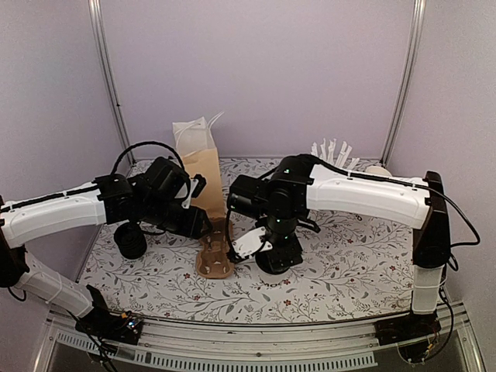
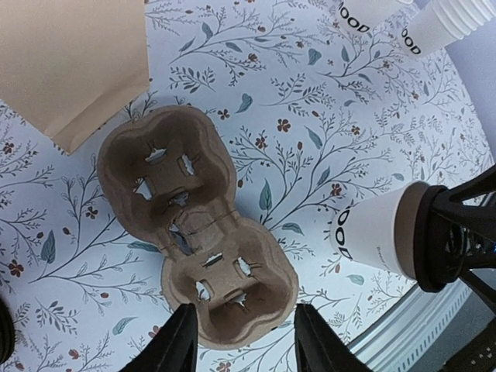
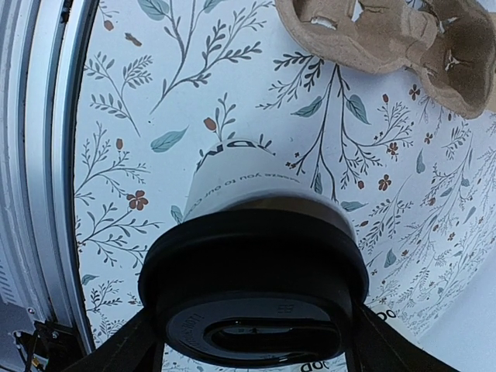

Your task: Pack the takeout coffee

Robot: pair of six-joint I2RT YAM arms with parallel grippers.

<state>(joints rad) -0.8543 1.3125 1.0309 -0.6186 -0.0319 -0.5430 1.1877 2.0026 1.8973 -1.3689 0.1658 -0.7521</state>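
A takeout coffee point(image 3: 256, 186), a white paper cup with a black lid, is tilted just above the floral table, and my right gripper point(image 3: 252, 341) is shut on its lid. The left wrist view shows the same cup point(image 2: 380, 232) to the right of a brown pulp cup carrier point(image 2: 194, 232). The carrier lies flat with both of its wells empty. My left gripper point(image 2: 248, 341) is open, with its fingers well above the carrier. In the top view the held cup point(image 1: 248, 244) hangs beside the carrier point(image 1: 215, 256), under the right gripper.
A brown paper bag point(image 1: 203, 174) stands upright behind the carrier, with white paper sticking out of its top. A white cup of straws point(image 1: 333, 153) stands at the back right. Two lidless white cups point(image 2: 442, 23) show at the left wrist view's top right. The table's metal front rail point(image 3: 46, 155) runs close to the held cup.
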